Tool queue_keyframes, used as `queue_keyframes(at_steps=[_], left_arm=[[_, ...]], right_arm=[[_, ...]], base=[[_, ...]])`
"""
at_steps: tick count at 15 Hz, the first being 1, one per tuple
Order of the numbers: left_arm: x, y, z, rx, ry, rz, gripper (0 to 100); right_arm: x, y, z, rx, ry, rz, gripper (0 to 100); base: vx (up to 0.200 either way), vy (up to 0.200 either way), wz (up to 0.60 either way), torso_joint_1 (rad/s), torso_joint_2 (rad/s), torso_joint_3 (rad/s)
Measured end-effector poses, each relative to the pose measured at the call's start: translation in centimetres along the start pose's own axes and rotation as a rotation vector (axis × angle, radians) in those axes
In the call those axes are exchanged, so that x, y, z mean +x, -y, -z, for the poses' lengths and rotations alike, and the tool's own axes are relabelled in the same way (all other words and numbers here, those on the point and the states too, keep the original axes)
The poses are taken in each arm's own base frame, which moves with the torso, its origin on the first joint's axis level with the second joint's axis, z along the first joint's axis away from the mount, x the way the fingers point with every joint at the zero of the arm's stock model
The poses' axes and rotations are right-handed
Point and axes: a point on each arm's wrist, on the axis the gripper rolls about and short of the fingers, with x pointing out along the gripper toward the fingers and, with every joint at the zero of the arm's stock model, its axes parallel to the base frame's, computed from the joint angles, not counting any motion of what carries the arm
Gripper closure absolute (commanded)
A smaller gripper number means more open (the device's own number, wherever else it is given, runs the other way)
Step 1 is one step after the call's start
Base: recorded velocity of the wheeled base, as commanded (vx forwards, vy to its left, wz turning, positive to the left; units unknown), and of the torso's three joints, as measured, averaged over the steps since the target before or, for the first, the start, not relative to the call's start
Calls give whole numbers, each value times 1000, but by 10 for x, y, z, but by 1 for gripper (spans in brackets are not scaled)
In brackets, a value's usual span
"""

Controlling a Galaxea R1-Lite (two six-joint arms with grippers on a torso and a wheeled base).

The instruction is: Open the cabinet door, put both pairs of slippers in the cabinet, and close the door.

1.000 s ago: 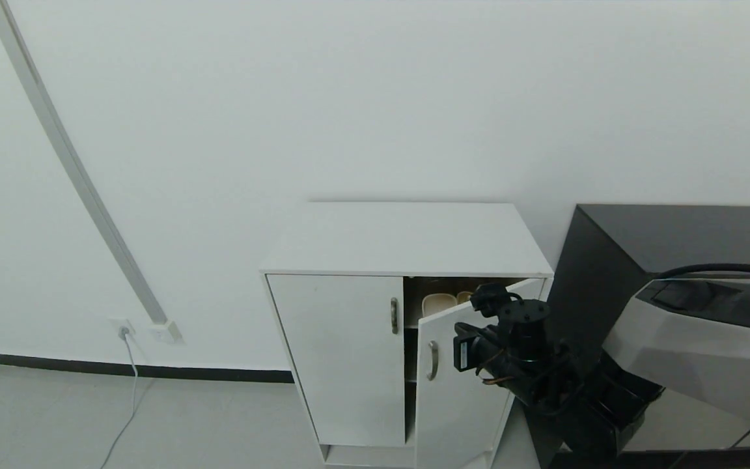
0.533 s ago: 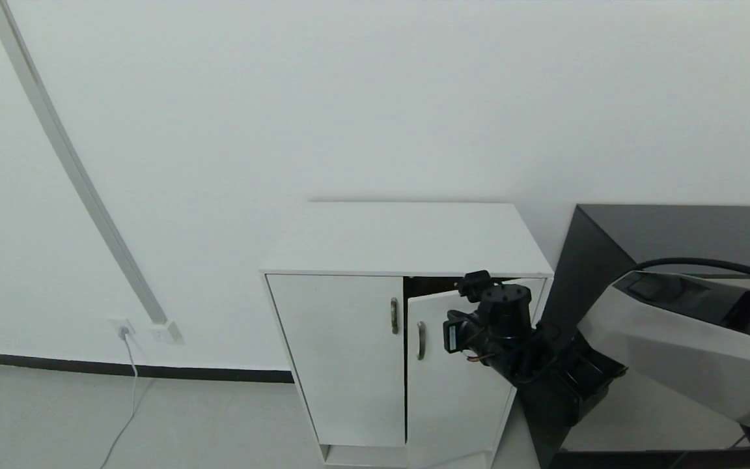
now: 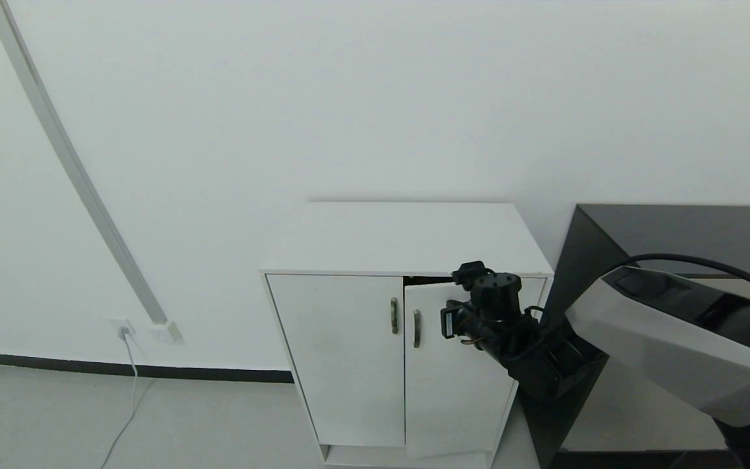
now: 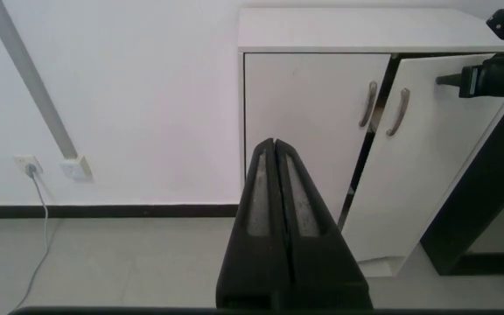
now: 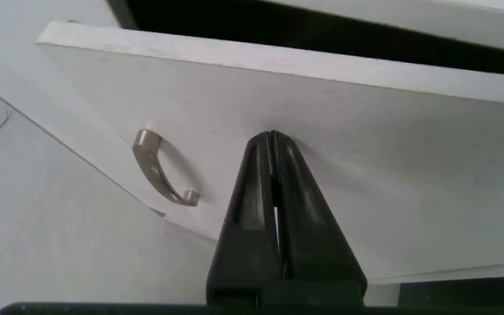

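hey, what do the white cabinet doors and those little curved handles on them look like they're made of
White flat cabinet doors: probably laminated or painted board. They look matte and uniform with no grain, and the right wrist view shows a squared edge.
Small curved handles: likely brushed metal, given the dull grey-bronze sheen with a soft highlight, though coated plastic is possible.

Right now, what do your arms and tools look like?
My right arm has a silver-grey shell, then a chunky black wrist with a black cable arching over. My left tool and right tool are black wedges with grey pads.
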Motion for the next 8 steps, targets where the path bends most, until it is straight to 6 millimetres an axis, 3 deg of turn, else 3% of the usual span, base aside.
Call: queue_keyframes(at_steps=[8], left_arm=[[0,0,0,0,0,0,100]], right_arm=[[15,13,-6,9,1,33,100]], base=[[0,0,0,0,0,0]])
